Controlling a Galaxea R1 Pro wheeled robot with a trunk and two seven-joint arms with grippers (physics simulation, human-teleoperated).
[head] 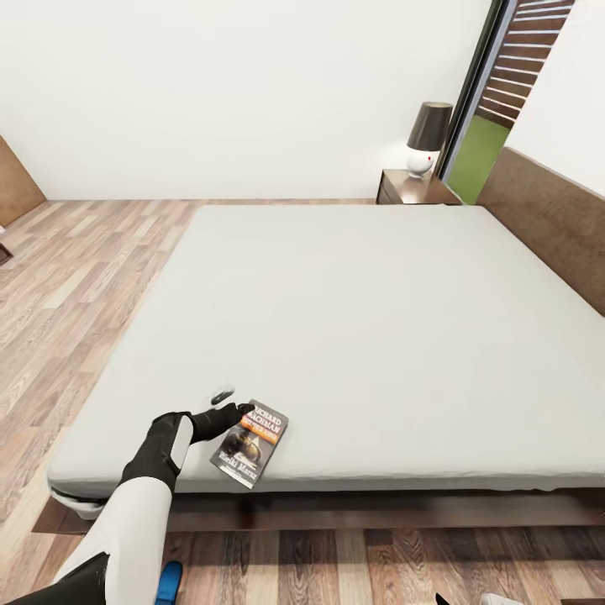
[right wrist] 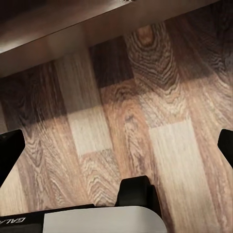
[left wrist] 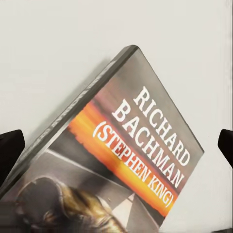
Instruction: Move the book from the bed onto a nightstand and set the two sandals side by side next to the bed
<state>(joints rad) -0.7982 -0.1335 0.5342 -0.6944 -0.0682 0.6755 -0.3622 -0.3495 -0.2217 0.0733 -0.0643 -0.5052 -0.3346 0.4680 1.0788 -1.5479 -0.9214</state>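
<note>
Book (head: 249,443) lies flat on the mattress of the bed (head: 353,336), lower left of the head frame, close to the near edge. Our left gripper (head: 231,405) is right at the book's upper-left side. In the left wrist view the fingers (left wrist: 10,150) sit spread at both frame edges with the book (left wrist: 121,165) between them, nothing pinched yet.

Handling, our read: thin paperback, light, a bit floppy, glossy cover likely slippery. Lying flush on a soft mattress, so a top pinch is awkward. Better to take it across the short width at the spine side, or nudge it over the near edge to get a finger under.

Right gripper: the right wrist view looks at plank floor (right wrist: 121,121) with the dark bed frame along the top; fingers (right wrist: 9,153) apart at the edges, holding nothing.

Room: mattress is open all around the book. Nightstand (head: 403,189) with lamp (head: 427,139) sits upper right, far side of the bed, well apart, so we judge a base move is needed. One blue sandal (head: 169,580) on the floor at the bottom left, near our arm. Mind it when we roll.
</note>
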